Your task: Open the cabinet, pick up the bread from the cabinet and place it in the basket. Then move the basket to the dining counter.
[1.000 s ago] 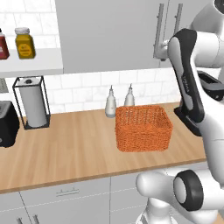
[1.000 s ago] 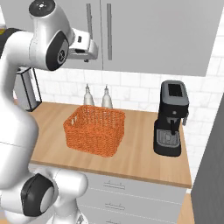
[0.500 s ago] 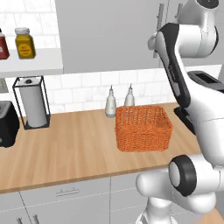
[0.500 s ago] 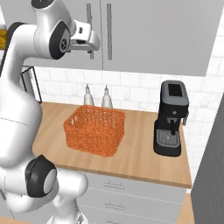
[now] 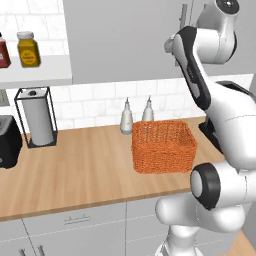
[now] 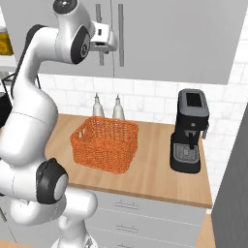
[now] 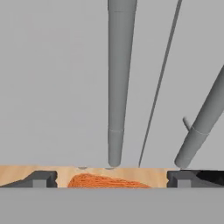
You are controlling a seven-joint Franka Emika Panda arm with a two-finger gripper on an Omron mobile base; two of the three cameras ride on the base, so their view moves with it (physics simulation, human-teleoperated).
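Hovering right up at the cabinet (image 7: 57, 78), the fingers (image 7: 41, 179) sit spread wide apart with nothing between them, lined up either side of its long round silver bar handle (image 7: 118, 78). Door's flat, smooth grey and shut. Down below, the orange woven basket (image 6: 104, 144), all meshy walls, sits on the light-wood bench (image 5: 75, 175), backed by white tiles, black coffee machine (image 6: 190, 131) nearby.
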